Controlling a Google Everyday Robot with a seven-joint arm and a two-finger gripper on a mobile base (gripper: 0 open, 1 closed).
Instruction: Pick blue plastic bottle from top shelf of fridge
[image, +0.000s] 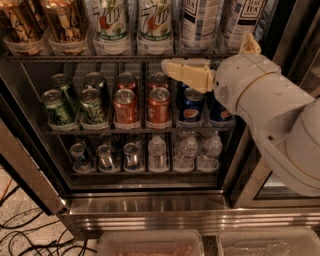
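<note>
The gripper is hovering just under the top shelf's front rail; it is open. The blue plastic bottle is standing near the shelf's right end. A rise from here is risking a strike on the rail or a nudge to the neighbouring 7up bottle.

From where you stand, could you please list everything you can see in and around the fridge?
fridge: one, steel, fills the view
top shelf: one, grey wire, along the top
amber bottles: two, top shelf, left
7up bottles: two, green-and-white, top shelf, middle
tea bottles: two, blue-and-white checked, top shelf, right
green cans: four, middle rack, left
red cans: four, middle rack, centre
Pepsi cans: two seen, dark blue, middle rack, right
silver cans: three, bottom rack, left
water bottles: several, clear, bottom rack, right
bins: two, clear, below the fridge
cables: several, dark, floor, lower left
arm: one, white, from the right
tool: one, cream, just below the tea bottles
</note>
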